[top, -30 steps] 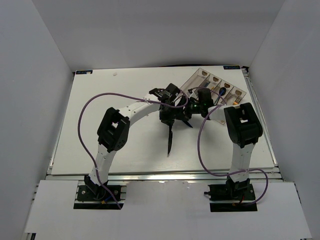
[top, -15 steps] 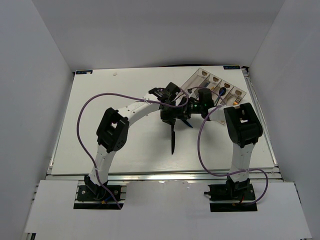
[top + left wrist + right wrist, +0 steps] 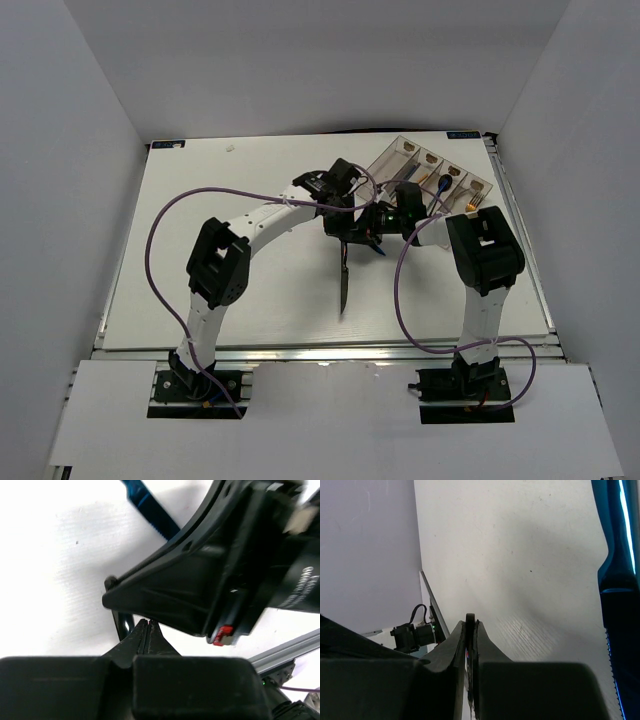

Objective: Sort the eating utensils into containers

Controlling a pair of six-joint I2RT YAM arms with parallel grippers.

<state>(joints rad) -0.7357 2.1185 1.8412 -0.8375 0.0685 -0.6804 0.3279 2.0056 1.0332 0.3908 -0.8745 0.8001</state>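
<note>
Right gripper (image 3: 470, 627) pinched on black knife (image 3: 342, 285); left gripper (image 3: 148, 630) closed, apparently empty; align knife lengthwise with tray (image 3: 381, 158) at 1 o'clock before release

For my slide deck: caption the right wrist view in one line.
Right gripper pinched shut on a thin dark utensil over the white table, blue knife lying at right.
</note>
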